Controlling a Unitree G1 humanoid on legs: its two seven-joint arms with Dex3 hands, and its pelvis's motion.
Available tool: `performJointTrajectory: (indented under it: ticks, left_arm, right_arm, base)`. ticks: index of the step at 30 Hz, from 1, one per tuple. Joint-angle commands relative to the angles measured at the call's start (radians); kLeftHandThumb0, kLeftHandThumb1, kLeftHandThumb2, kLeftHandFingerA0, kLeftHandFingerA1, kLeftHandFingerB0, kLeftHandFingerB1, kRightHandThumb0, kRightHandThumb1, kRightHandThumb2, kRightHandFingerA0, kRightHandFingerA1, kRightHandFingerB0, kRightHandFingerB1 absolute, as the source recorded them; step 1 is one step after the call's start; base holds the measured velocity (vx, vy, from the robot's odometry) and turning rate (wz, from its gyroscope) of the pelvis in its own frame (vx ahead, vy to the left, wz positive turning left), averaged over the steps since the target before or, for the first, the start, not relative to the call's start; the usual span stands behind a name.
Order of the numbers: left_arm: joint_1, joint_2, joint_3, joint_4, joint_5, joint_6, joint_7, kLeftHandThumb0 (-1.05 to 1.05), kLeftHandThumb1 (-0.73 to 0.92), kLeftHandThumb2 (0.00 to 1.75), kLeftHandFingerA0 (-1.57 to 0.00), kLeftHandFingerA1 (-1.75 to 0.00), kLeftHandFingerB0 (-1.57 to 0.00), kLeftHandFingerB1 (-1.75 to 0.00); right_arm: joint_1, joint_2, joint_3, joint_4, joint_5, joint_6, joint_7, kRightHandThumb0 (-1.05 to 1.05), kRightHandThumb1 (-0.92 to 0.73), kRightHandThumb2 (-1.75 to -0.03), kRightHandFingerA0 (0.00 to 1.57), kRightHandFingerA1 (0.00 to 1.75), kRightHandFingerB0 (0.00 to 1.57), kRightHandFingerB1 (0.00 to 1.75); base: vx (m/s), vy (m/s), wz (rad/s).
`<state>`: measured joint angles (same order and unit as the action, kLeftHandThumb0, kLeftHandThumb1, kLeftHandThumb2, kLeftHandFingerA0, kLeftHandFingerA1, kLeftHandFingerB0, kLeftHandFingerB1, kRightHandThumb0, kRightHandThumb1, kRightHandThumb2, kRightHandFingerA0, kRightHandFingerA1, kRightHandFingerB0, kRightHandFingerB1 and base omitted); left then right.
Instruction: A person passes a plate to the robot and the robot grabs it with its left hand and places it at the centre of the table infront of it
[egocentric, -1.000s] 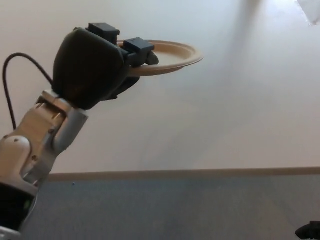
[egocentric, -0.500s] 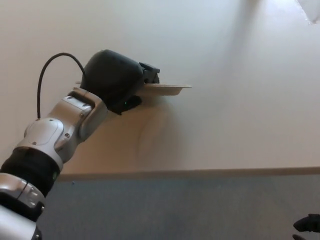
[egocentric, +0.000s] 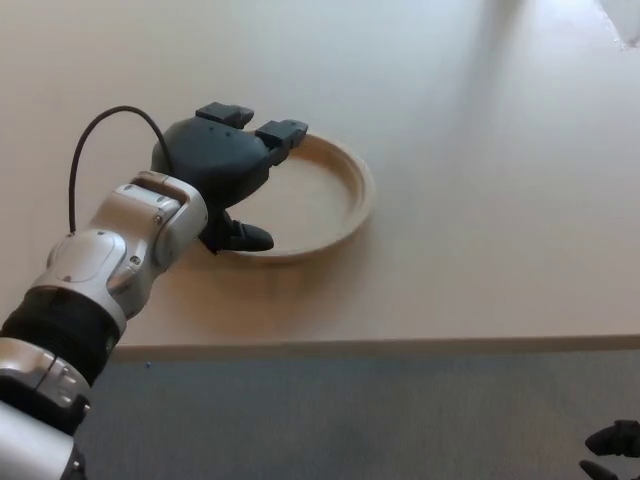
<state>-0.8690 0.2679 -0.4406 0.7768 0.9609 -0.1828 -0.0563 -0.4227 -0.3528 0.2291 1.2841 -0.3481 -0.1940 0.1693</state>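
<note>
Plate flat on table, left hand over its left rim.
Plate lies on the table; left hand fingers spread above the rim, thumb below, grip unclear. Right hand barely visible at the lower right corner.

The plate looked like matt, pale-tan paper or pulp — no gloss on its rim. The table was a smooth, cream surface with a soft sheen. The left hand was matt black plastic; its forearm wore glossy silver-grey shells — smooth.
</note>
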Motion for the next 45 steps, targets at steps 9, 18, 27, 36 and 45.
performJointTrajectory:
  ticks: [9, 18, 27, 36, 45]
  left_arm:
    - [-0.094, -0.024, 0.141, -0.023, -0.295, 0.23, -0.512, -1.02, 0.44, 0.79, 0.0, -0.02, 0.0, 0.0]
    - [0.071, 0.008, 0.271, -0.321, -0.403, 0.09, -0.362, -1.03, 0.7, 0.68, 0.0, -0.21, 0.0, -0.11]
    - [0.424, -0.011, 0.487, -0.934, -0.629, -0.07, -0.255, -0.8, 0.51, 0.87, -0.06, -0.4, -0.12, -0.25]
    - [0.72, 0.018, 0.599, -1.164, -0.698, -0.107, -0.289, -0.69, 0.54, 0.57, -0.24, -0.36, -0.17, -0.28]
    - [0.989, 0.055, 0.552, -1.154, -0.626, -0.197, -0.278, -0.58, 0.48, 0.55, -0.33, -0.4, -0.25, -0.3]
  right_arm:
    - [-0.043, -0.015, -0.018, -0.002, 0.012, 0.032, 0.009, -0.83, -0.65, -1.03, 0.33, 0.61, 0.15, 0.5]
    - [-0.057, -0.019, -0.018, -0.003, 0.009, 0.028, 0.007, -0.84, -0.65, -1.01, 0.3, 0.61, 0.18, 0.5]
    - [-0.043, -0.02, -0.011, 0.006, 0.001, 0.025, 0.009, -0.84, -0.86, -0.65, 0.33, 0.57, 0.2, 0.41]
    - [-0.005, -0.013, 0.001, 0.011, -0.005, 0.016, 0.012, -0.85, -0.66, -1.02, 0.32, 0.62, 0.16, 0.51]
    - [0.018, -0.006, -0.006, 0.02, 0.002, 0.024, 0.004, -0.82, -0.65, -1.03, 0.36, 0.64, 0.15, 0.51]
  base:
    - [0.0, 0.0, 0.0]
    - [0.0, 0.0, 0.0]
    - [0.0, 0.0, 0.0]
    - [0.0, 0.0, 0.0]
    - [0.0, 0.0, 0.0]
